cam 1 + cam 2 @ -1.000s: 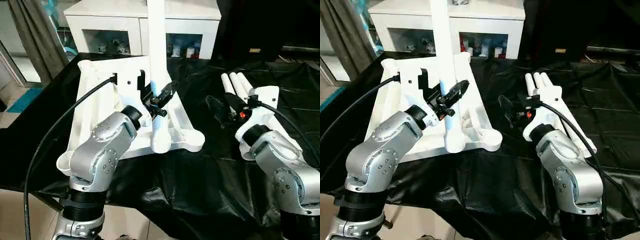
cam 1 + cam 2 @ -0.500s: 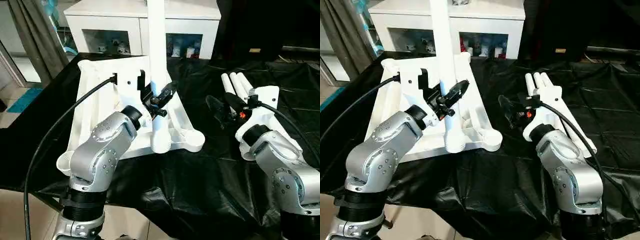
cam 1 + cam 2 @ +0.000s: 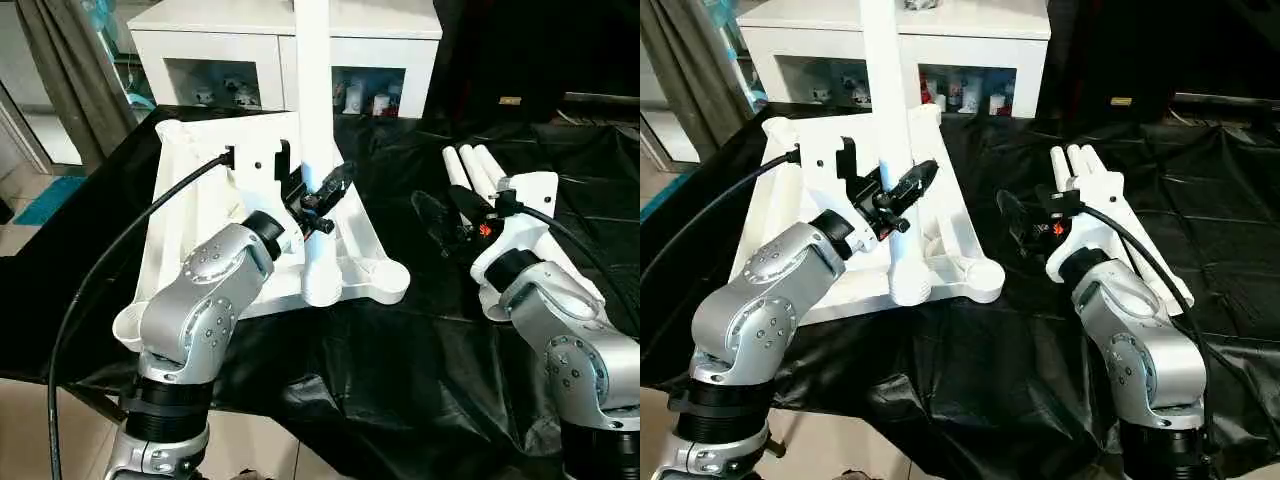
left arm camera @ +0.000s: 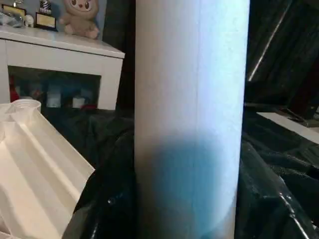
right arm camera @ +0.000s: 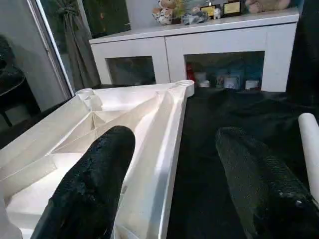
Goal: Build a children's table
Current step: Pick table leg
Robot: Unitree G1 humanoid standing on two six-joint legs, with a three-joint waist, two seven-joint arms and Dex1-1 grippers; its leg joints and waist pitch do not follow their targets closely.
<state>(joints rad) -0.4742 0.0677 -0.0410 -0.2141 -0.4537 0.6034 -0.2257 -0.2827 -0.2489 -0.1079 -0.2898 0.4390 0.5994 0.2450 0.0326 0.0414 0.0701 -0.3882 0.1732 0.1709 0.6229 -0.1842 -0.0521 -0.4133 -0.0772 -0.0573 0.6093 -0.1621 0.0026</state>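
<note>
The children's table top (image 3: 200, 200) lies upside down on the black cloth, ribbed side up, with round sockets at its corners. One white tube leg (image 3: 313, 80) is held upright in the air over the top, its lower end left of the near right corner socket (image 3: 322, 285). My left gripper (image 3: 318, 197) is shut on this leg well above its lower end, and its black fingers (image 4: 107, 199) flank the leg (image 4: 192, 99) on both sides. My right gripper (image 3: 447, 215) hangs open over the cloth to the right of the top, nothing between its fingers (image 5: 94, 189). Three loose legs (image 3: 470, 165) lie behind it.
A white cabinet (image 3: 290, 40) with glass doors stands behind the bench, and a grey curtain (image 3: 70, 70) hangs at the far left. The crumpled black cloth (image 3: 400, 350) drapes over the front edge. A black cable (image 3: 130, 240) arcs over my left forearm.
</note>
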